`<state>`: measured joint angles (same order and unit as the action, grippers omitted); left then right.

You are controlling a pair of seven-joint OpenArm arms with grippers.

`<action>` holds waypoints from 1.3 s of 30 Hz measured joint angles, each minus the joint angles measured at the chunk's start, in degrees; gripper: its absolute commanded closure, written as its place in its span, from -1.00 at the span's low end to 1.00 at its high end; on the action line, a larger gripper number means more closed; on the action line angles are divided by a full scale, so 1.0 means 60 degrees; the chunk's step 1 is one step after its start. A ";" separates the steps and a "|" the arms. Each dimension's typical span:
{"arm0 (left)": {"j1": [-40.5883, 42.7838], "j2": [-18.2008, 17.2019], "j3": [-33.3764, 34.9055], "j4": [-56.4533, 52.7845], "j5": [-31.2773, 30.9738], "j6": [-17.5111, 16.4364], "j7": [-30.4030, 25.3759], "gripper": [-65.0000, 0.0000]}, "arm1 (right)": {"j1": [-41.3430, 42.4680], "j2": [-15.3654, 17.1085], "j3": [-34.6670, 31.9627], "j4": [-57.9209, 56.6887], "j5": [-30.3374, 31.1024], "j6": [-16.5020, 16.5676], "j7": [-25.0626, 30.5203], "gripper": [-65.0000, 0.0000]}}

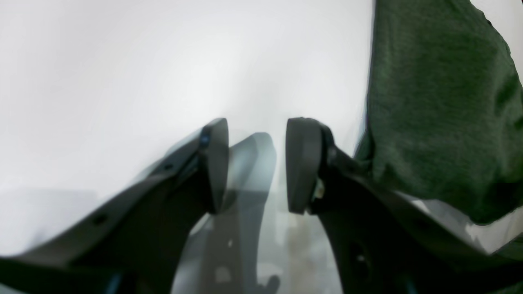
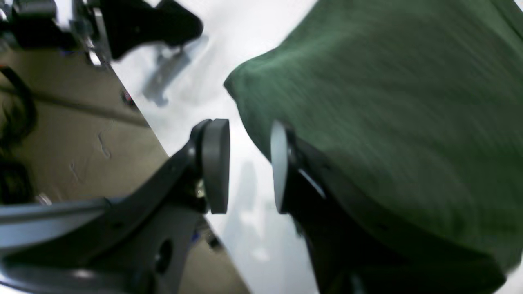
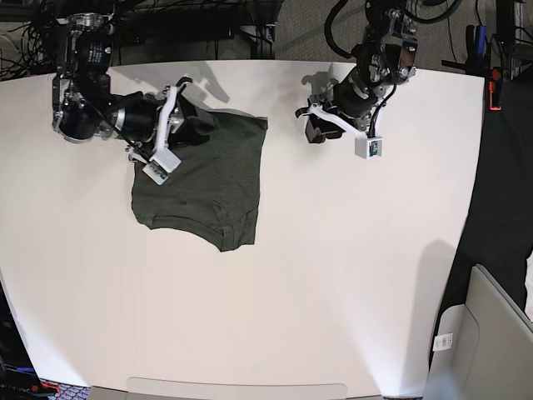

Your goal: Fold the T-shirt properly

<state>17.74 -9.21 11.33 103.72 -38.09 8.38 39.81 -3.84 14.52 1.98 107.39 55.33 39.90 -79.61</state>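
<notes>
The T-shirt (image 3: 204, 179) is dark green and lies folded into a rough rectangle on the left part of the white table (image 3: 333, 275). My right gripper (image 3: 193, 118) is at the shirt's far left corner. In the right wrist view it (image 2: 247, 130) is open, with bare table between the pads and one finger (image 2: 278, 163) against the edge of the shirt (image 2: 388, 102). My left gripper (image 3: 312, 125) is open and empty over bare table, to the right of the shirt. In the left wrist view it (image 1: 256, 134) has the shirt (image 1: 441, 102) off to its right.
The table's far edge runs just behind both arms, with cables and stands beyond it (image 3: 250, 17). In the right wrist view that edge cuts diagonally, with brown floor (image 2: 73, 134) past it. Dark floor and a grey box (image 3: 491, 333) lie off the table's right side.
</notes>
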 measured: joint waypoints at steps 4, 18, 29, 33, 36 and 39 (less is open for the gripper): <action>0.0029 0.0000 -0.0550 0.0262 0.0033 0.0040 0.0076 0.29 | 0.0379 -0.0386 -0.0863 -0.0721 -0.1450 -0.0036 -0.0004 0.52; 0.0375 0.0004 -0.1854 0.1064 0.0040 0.0044 0.0073 0.29 | 0.1249 0.0047 -0.0947 -0.1446 -0.3220 -0.0011 0.0419 0.52; 0.0379 0.0025 -0.1847 0.1078 0.0007 0.0033 0.0069 0.29 | 0.1548 0.0477 -0.0933 -0.1563 -0.3195 -0.0007 0.0528 0.52; 0.0415 0.0029 -0.1963 0.1202 0.0007 0.0033 0.0109 0.29 | 0.1432 0.0412 -0.0922 -0.0929 -0.2889 -0.0040 0.0525 0.52; 0.0718 0.0018 -0.2328 0.1708 0.0004 0.0018 0.0044 0.29 | 0.1104 0.0372 -0.0510 -0.0106 -0.2171 0.0029 0.0627 0.52; 0.0965 -0.0007 -0.2455 0.2007 0.0076 0.0044 0.0044 0.29 | 0.0510 0.0433 0.0510 0.0612 -0.2320 -0.0025 0.0550 0.52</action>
<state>23.53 -9.26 -3.40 115.77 -37.63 8.64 40.07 -0.78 17.12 5.04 111.07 41.41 39.75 -76.31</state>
